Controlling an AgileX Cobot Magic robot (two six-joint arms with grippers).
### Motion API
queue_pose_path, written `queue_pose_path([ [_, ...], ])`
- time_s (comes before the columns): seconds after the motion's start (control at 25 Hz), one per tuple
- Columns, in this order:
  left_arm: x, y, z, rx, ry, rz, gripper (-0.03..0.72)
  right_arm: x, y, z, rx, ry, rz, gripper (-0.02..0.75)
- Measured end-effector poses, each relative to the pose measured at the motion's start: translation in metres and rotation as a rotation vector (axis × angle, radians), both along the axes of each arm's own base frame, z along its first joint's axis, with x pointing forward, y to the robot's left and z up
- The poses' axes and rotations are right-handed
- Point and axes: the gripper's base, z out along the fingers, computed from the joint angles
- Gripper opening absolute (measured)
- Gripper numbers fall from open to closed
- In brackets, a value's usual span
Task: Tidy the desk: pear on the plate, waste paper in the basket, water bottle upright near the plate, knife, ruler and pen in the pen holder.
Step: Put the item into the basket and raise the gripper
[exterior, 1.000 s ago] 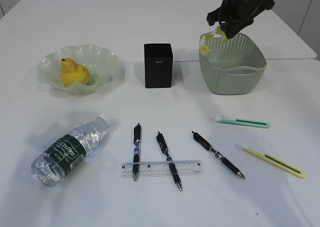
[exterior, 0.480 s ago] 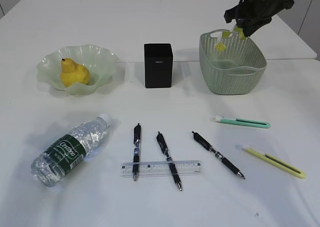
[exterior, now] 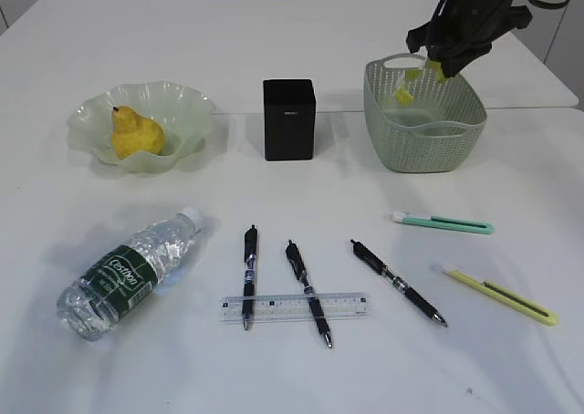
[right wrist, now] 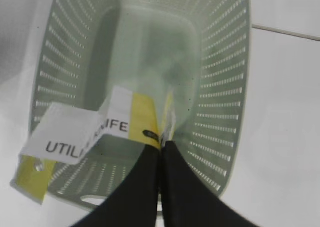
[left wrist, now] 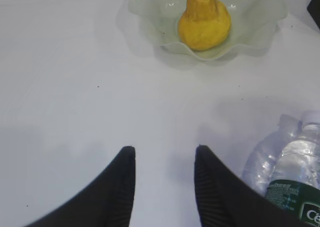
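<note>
Two sets of fingers show, and only the right one holds anything. The right gripper [right wrist: 161, 147] has its fingers [right wrist: 145, 187] pressed together on a folded white and yellow printed paper card [right wrist: 100, 132], which hangs above the sage-green perforated plastic basket [exterior: 456, 136] at the far right of the white desk [exterior: 274, 40]; the card is over the basket's open mouth, not lying in it. The left gripper [left wrist: 164, 159] hovers high over bare desk with its black fingers [left wrist: 125, 182] parted and nothing between them.

Below and beside the left fingers lies the clear plastic water bottle with a dark green label [exterior: 128, 273], on its side near the front left corner. Beyond it, toward the far left, the yellow pear [exterior: 135, 133] sits in the pale green ruffled glass plate [exterior: 182, 104]. The matte black square pen holder [exterior: 289, 119] stands between plate and basket.

Along the front edge, three black pens [exterior: 308, 291] lie side by side; two of them cross the clear plastic ruler [exterior: 351, 305]. To their right lie a mint-green utility knife [exterior: 447, 222] and a yellow one [exterior: 502, 297], well apart from the holder
</note>
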Motion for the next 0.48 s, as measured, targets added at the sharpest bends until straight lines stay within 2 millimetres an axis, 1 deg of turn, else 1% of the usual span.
queue_pose_path([
  [0.48,0.0000,0.0000,0.0000,-0.001,0.000,0.001,0.276,0.0000,-0.0001,0.0000,0.004,-0.001,-0.012,-0.013],
])
